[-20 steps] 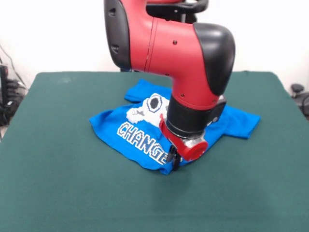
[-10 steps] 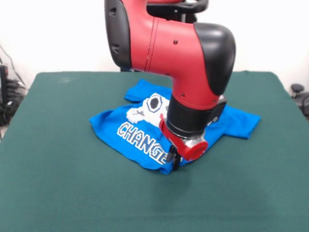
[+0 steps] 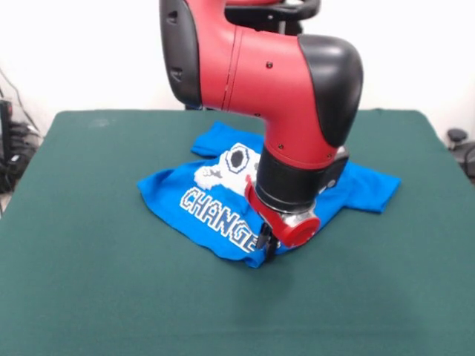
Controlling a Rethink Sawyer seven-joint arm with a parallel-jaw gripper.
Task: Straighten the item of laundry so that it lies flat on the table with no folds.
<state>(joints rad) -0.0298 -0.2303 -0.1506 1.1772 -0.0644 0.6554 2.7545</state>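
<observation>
Blue shirt lies mid-bench, mostly spread out, its near hem folded under. Tool sits at the near corner; I cannot tell whether it pinches cloth. Most of the flattening looks done

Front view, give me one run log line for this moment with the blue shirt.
arm: low over shirt | gripper: at near edge of T-shirt, state unclear | shirt: slightly wrinkled, mostly flat | table: green
</observation>
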